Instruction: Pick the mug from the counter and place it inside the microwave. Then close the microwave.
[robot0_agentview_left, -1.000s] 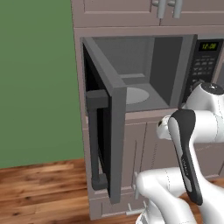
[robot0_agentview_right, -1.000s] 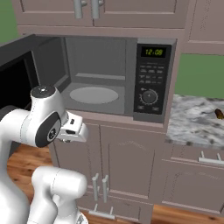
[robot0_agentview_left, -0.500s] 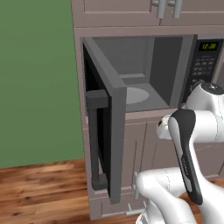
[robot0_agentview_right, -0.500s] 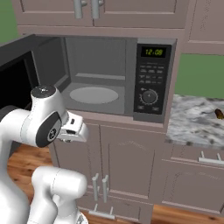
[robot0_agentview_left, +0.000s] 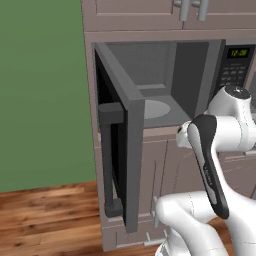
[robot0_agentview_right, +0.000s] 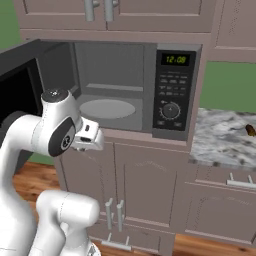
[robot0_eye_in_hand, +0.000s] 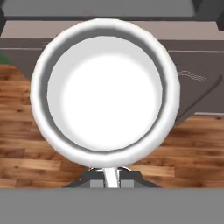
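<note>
The mug (robot0_eye_in_hand: 105, 92), small, stiff, probably light but smooth and breakable, hangs over the wood floor (robot0_eye_in_hand: 26, 162) in front of the microwave (robot0_agentview_right: 150, 95), the gripper (robot0_eye_in_hand: 111, 175) clamped on its handle at 6 o'clock.

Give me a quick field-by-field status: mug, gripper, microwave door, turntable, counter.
mug: small squat white mug, held by its handle, seen from above over wooden floor, empty inside
gripper: two-finger gripper shut on the mug's handle
microwave: large grey microwave with green clock digits, cavity open, nothing on its turntable
door: dark glass door swung wide open to the left
turntable: pale round plate, bare
counter: grey-and-white marbled stone slab right of the microwave; small brown object at its far edge
task stage: mug not yet inside
</note>
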